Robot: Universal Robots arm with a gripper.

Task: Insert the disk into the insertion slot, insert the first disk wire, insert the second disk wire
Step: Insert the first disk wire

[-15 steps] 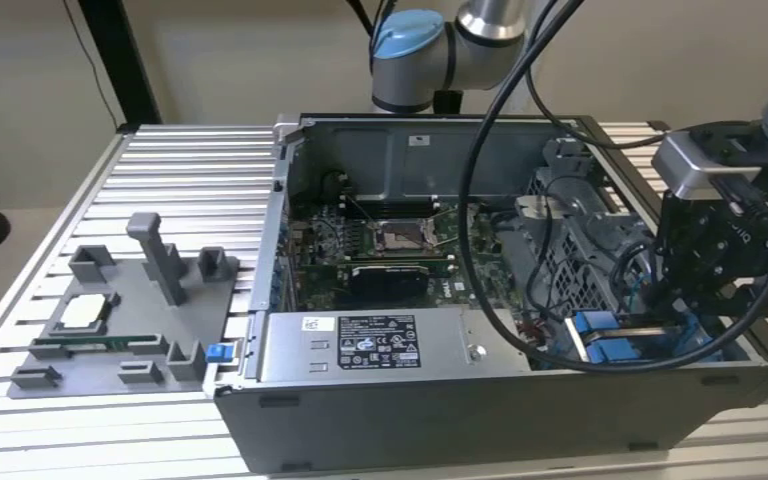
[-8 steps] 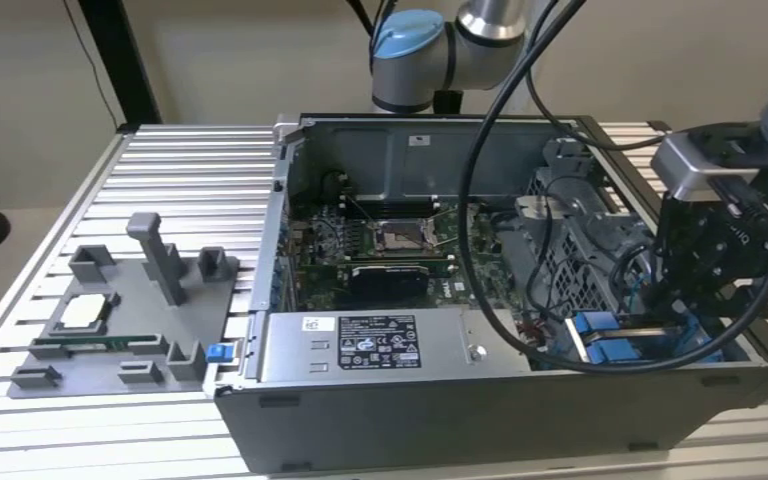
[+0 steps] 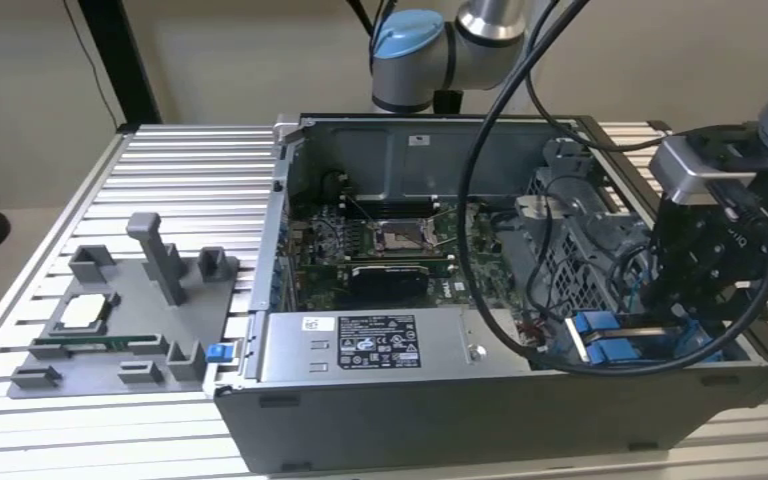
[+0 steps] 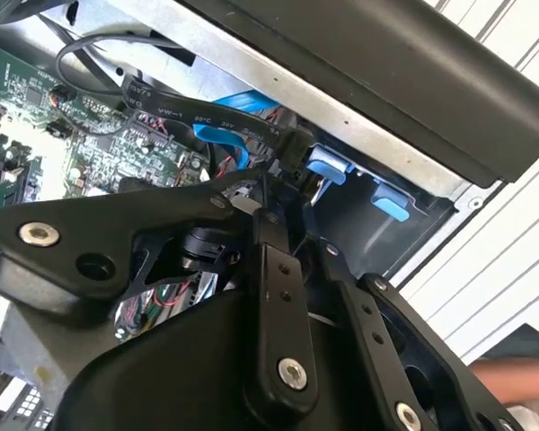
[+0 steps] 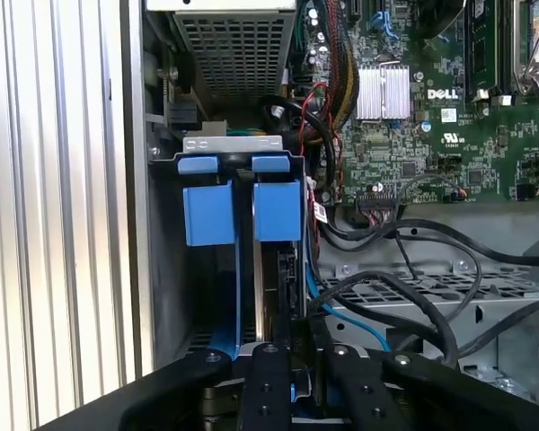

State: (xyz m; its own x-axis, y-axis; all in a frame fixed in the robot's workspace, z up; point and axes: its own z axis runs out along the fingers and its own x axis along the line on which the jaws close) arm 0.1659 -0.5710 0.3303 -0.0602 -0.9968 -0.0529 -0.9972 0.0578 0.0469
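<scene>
The disk (image 5: pixel 283 269) stands edge-on inside the insertion slot (image 5: pixel 208 214), between the bright blue rails and clips at the case's front corner (image 3: pixel 611 340). My gripper (image 5: pixel 298 346) reaches down into the case (image 3: pixel 684 300) right at the disk's exposed end. Its fingers (image 4: pixel 271 233) are drawn close together, and they appear shut on the black connector (image 4: pixel 292 151) of a flat black disk wire (image 4: pixel 175 112). That connector sits against the disk's end beside the blue clips (image 4: pixel 328 166). A blue wire (image 5: pixel 346 316) runs past close by.
The grey power-supply box (image 3: pixel 357 345) lies along the case's front, with the motherboard (image 3: pixel 384 245) behind it. A perforated metal cage (image 5: pixel 238 49) and loose black cables (image 5: pixel 404 287) crowd the slot. A grey fixture with parts (image 3: pixel 117 320) sits at the exterior view's left.
</scene>
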